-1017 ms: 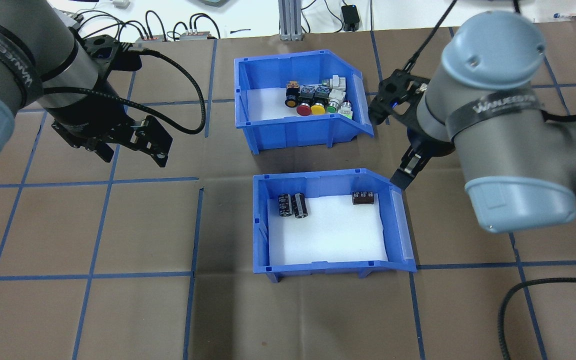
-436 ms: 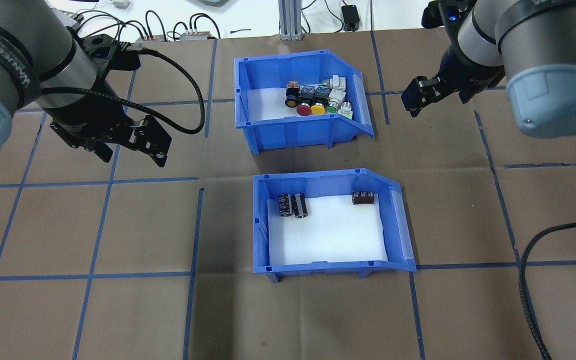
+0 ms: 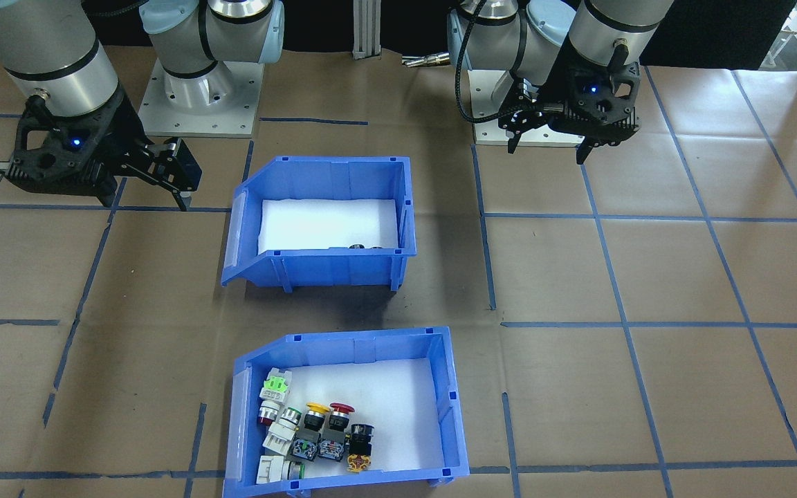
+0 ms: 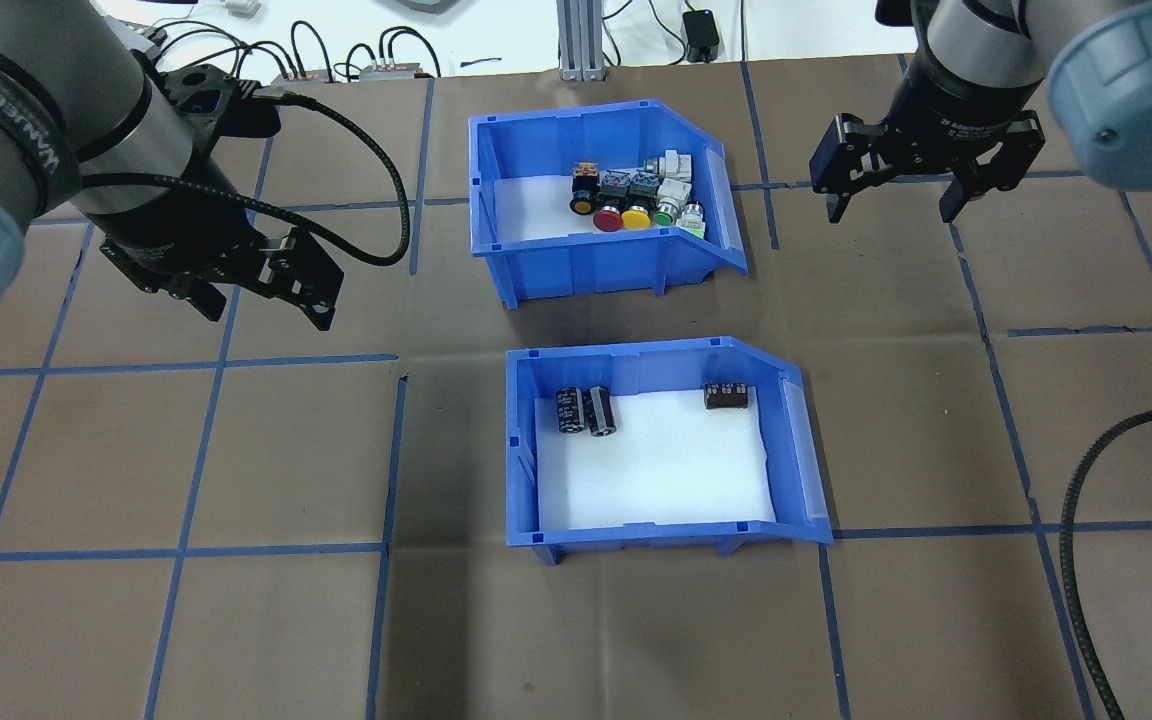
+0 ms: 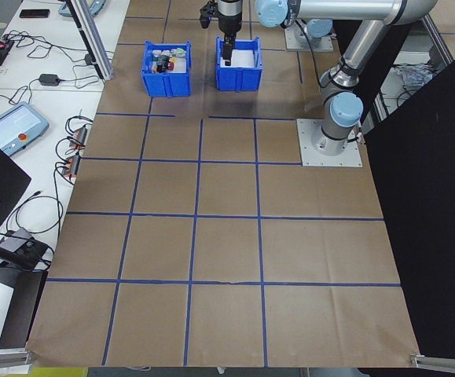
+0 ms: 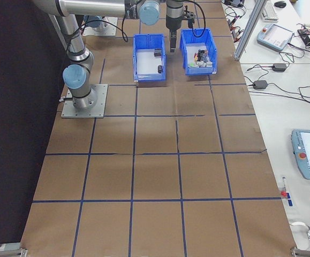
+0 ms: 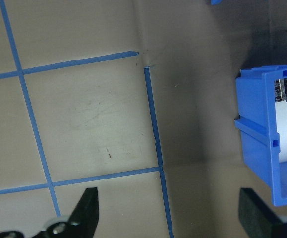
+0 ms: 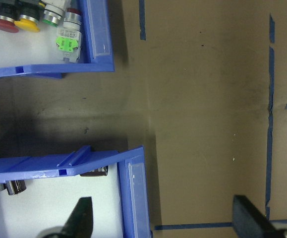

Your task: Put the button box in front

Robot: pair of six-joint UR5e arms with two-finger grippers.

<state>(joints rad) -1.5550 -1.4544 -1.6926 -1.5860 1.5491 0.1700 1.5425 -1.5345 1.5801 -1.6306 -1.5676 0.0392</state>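
Note:
The button box (image 4: 586, 270) is the farther of two blue bins in the overhead view, with coloured push-buttons (image 4: 636, 200) bunched at its sloped right end. In the front-facing view the button box (image 3: 343, 339) lies nearest the camera, and its corner (image 8: 44, 72) shows in the right wrist view. My right gripper (image 4: 889, 210) hangs open and empty to the right of it, clear of the bin. Well off to the left of both bins, my left gripper (image 4: 266, 305) is open and holds nothing. Its open gripper (image 7: 170, 213) shows over bare paper.
A second blue bin (image 4: 656, 535) with dark cylinders (image 4: 586, 410) sits nearer the robot, just behind the button box in the front-facing view (image 3: 329, 266). A black cable (image 4: 1086, 560) loops at the right. Wires and an aluminium post (image 4: 581, 40) line the far edge.
My right gripper has left the near bin's right rear corner, moved away to the right of the button box and turned square. The left arm and both bins have not moved.

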